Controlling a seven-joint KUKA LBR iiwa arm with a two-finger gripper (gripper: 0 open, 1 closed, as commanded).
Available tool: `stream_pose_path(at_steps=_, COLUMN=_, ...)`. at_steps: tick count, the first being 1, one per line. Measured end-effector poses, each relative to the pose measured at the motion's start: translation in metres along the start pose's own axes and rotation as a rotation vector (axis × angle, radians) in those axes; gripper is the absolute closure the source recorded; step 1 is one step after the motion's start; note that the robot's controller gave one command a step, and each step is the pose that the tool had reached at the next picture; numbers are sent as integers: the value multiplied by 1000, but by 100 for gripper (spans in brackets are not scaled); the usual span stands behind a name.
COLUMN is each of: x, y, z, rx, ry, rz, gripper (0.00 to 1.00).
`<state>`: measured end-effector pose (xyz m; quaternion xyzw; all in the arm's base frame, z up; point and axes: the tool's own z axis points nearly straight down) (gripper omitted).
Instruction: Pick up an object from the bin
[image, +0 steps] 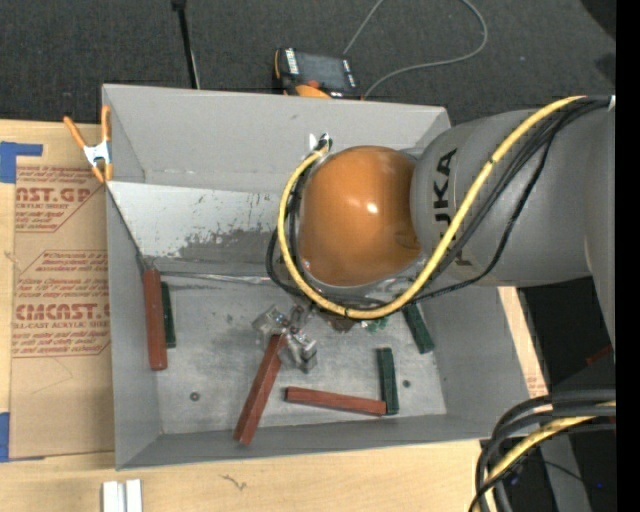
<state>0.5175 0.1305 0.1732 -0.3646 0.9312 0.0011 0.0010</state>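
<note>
My gripper (287, 335) reaches down under the orange dome to the middle of the bin floor. Its metal fingertips (305, 350) stand at the upper end of a long red-brown stick (258, 390) that lies slanted toward the front left corner. The finger tips look spread on either side of that stick's top end, close to or touching it. A second red-brown stick (334, 401) lies flat just below the gripper, near the front wall. A dark green bar (386, 380) lies upright at that stick's right end.
Along the left wall lie another red-brown stick (154, 320) and a dark green bar (168, 316) side by side. A further green bar (419, 329) pokes out from under the arm at the right. The arm covers the back right of the bin.
</note>
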Motion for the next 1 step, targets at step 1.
stream_pose_path(at_steps=1, x=1, y=-16, z=-98, rx=7, ry=-8, rz=28, gripper=100)
